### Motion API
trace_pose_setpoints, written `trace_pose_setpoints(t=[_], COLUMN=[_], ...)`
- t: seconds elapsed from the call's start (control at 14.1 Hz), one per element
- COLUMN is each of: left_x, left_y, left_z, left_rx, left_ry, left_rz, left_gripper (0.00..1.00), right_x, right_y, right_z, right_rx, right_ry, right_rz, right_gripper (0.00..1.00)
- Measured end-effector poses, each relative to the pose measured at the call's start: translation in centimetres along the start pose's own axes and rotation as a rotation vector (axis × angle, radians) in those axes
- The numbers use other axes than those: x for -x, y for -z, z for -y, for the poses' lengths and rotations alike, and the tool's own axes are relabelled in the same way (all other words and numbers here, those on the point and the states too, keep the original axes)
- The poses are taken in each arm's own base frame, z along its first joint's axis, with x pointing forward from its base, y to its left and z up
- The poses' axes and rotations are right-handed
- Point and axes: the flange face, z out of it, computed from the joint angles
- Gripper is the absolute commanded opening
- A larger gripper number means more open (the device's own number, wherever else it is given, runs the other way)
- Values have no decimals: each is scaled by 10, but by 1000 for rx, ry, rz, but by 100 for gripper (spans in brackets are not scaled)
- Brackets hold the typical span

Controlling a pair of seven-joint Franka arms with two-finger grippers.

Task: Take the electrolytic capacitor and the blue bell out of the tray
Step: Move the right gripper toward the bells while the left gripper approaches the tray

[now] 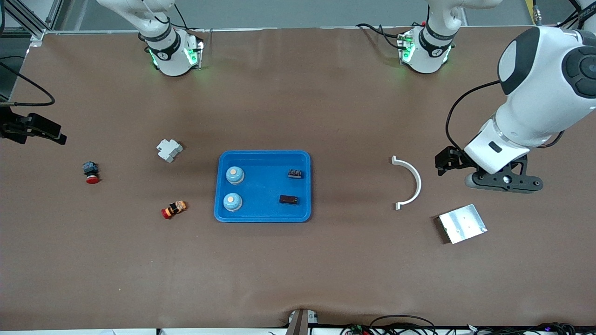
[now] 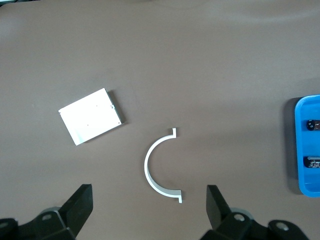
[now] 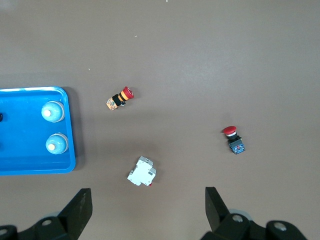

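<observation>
We see a blue rectangular plastic tray (image 1: 263,158) in the middle of the brown table (image 1: 298,270). In it stand two pale blue dome-shaped bells (image 1: 234,175) with cream buttons on top, one nearer the front camera than the other, both along the tray's side toward the right arm's end. Along the tray's side toward the left arm's end lie two small dark block-shaped capacitors (image 1: 295,174), again one nearer the camera than the other. All four rest inside the tray, apart from each other.

Our left gripper (image 2: 150,207) hangs over bare table at the left arm's end, its jaws spread wide and holding nothing. Near it a white curved half-ring bracket (image 1: 410,183) lies flat on the table, and a silver square metal plate (image 1: 462,224) lies nearer the camera than the bracket.

Our right gripper (image 3: 148,207) hangs over the right arm's end of the table, its jaws likewise wide apart and empty. On the table there we find a white plastic circuit breaker block (image 1: 169,150), a small push button with a red cap and orange body (image 1: 174,209) lying on its side just beside the tray, and a red mushroom-head button on a dark blue base (image 1: 91,172), well apart from the tray.
</observation>
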Motion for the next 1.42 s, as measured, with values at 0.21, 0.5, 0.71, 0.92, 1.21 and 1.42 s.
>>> trace_pose_setpoints(t=[0.21, 0.5, 0.71, 0.92, 1.21, 1.42], left_x=[0, 3, 5, 10, 14, 15], left_y=[0, -1, -8, -28, -59, -96], left_z=[-2, -23, -29, -35, -75, -115], left_rx=[0, 3, 1, -13, -62, -90], left_ry=[9, -8, 45, 129, 493, 735], left_rz=[0, 2, 18, 59, 79, 84], left_gripper=[100, 100, 100, 100, 100, 100], right_x=[0, 0, 0, -2, -16, -27], right_y=[-2, -3, -4, -6, -52, -106], right_z=[0, 2, 14, 54, 110, 147], right_rx=[0, 0, -2, -1, -42, -47], right_ry=[-2, -10, -17, -54, -6, 43], right_rz=[3, 6, 7, -7, 49, 67], right_gripper=[100, 100, 100, 100, 100, 100])
